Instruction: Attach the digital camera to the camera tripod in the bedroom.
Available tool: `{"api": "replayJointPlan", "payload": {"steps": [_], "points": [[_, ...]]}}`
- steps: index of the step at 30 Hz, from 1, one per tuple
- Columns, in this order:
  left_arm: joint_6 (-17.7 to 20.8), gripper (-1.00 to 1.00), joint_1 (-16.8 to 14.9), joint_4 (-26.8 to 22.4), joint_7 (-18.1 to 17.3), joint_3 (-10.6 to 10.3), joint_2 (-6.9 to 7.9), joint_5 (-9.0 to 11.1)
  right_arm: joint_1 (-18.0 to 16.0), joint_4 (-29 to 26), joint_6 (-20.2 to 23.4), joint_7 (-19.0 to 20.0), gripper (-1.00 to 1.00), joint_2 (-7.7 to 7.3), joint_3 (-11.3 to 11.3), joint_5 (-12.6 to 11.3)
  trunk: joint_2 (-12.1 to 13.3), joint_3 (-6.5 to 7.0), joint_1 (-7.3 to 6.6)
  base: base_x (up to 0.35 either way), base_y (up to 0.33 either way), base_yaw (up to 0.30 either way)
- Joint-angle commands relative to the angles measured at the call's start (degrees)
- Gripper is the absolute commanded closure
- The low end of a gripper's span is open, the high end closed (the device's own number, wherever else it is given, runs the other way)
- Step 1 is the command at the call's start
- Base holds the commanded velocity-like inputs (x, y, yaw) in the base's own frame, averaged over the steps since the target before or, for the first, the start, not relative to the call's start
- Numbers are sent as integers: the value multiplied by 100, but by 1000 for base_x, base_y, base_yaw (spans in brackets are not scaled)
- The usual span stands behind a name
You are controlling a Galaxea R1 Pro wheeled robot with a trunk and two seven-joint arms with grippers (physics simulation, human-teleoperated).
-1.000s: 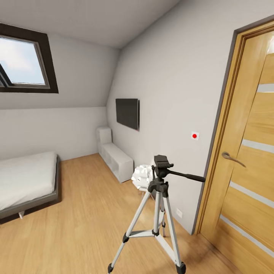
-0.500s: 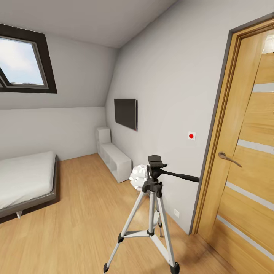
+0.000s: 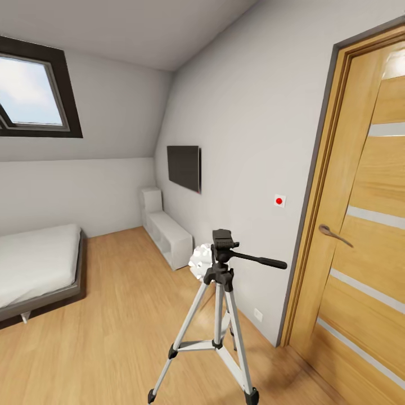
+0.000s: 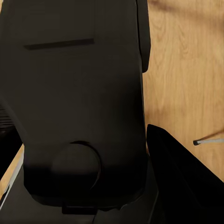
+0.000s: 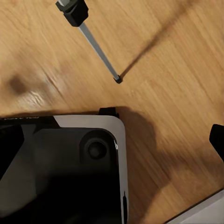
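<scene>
The tripod (image 3: 216,315) stood on the wood floor (image 3: 107,332) beside the door (image 3: 360,236) (head bare); either claw's state couldn't be told.

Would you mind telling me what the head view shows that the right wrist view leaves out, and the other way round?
The head view takes in the silver-legged camera tripod's black head with its long pan handle, the wooden door, the grey bed, the dark-framed skylight and a dark wall screen. The right wrist view looks down at a black-and-white part of the robot's own body and, up close, one slim metal rod ending in a small dark tip. Both show the light wood floor.
</scene>
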Motion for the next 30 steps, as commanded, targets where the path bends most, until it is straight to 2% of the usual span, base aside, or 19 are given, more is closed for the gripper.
{"api": "replayJointPlan", "payload": {"steps": [1, 9, 16, 22, 30], "points": [[-15, 100, -2, 7, -24, -49, 0, 46, -5, 19, -33, 10, -100, -6, -49, 52, -4, -2, 2, 0, -22, 0], [-13, 100, -2, 7, -24, -49, 2, 46, -5, 19, -13, 31, -100, 3, -49, 53, -4, -2, 2, 0, -140, 0], [-14, 100, -2, 7, -24, -49, 7, 46, -5, 19, 37, 13, -100, 0, -49, 52, -4, -2, 2, 0, -19, 3], [-14, 100, -2, 7, -24, -42, 9, 51, -5, 19, 43, 10, -100, -4, -49, 51, -4, -2, 2, 0, -1, 159], [-14, 100, -2, 7, -24, -40, 9, 52, -5, 19, 23, -3, -100, -7, -49, 54, -4, -8, 2, 0, 0, 29]]}}
